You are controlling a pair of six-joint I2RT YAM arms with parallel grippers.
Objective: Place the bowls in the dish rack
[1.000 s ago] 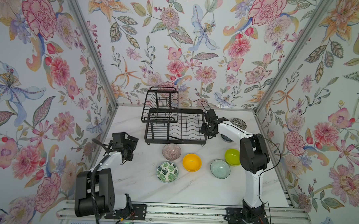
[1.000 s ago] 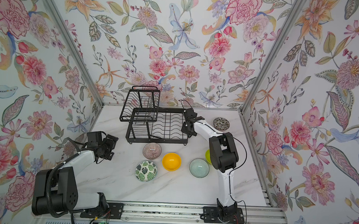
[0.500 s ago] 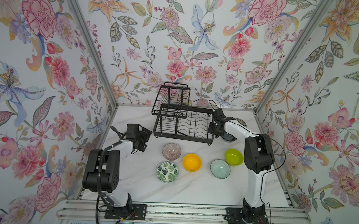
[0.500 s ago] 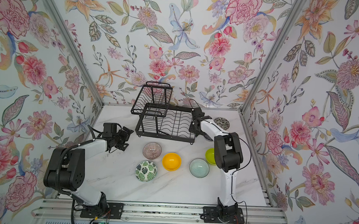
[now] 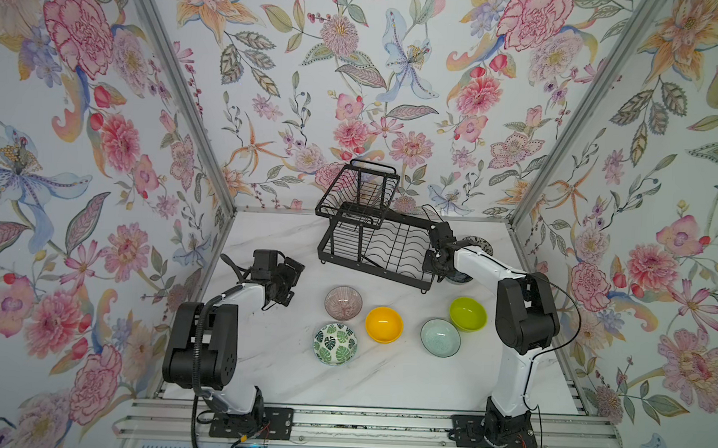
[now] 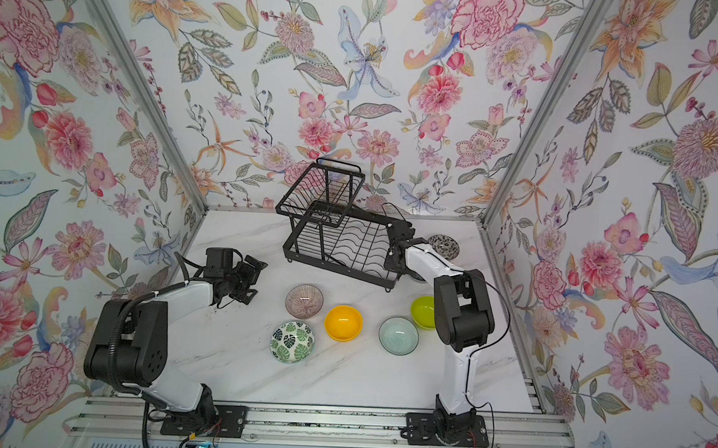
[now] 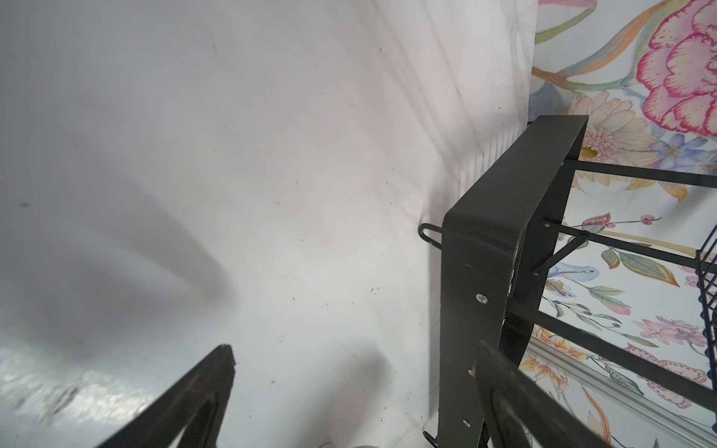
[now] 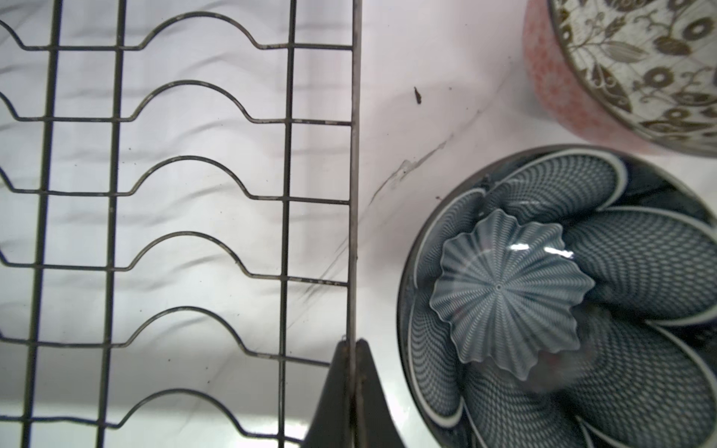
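Sliding toward the right and turning, the dish rack (image 5: 383, 245) now sits crooked near the back wall, with its right end closer to the front than before. The left arm has also swung in from the side wall toward the middle.

The right end effector (image 8: 352, 343) is pressed together on the thin wire rim at the right end of the rack's lower tray. The right wrist view shows the wire caught between the two fingers. The left end effector (image 5: 286, 278) is spread wide with nothing in it. It sits low over the bench (image 5: 384, 380), near the rack's left end. The left wrist view shows the rack's black end plate close by.

All seven bowls sit on the bench. The dark blue floral bowl (image 8: 543, 302) is just beside the rim that the right end effector pinches. The black-and-white patterned bowl (image 6: 443, 246) is right behind it. In front of the rack are the pink-brown ribbed bowl (image 5: 343, 302), the yellow bowl (image 5: 384, 324), the pale aqua bowl (image 5: 440, 337) and the lime green bowl (image 5: 468, 314). The green-leaf bowl (image 5: 335, 344) is closest to the front. The small raised basket (image 5: 356, 196) is at the rack's left end.
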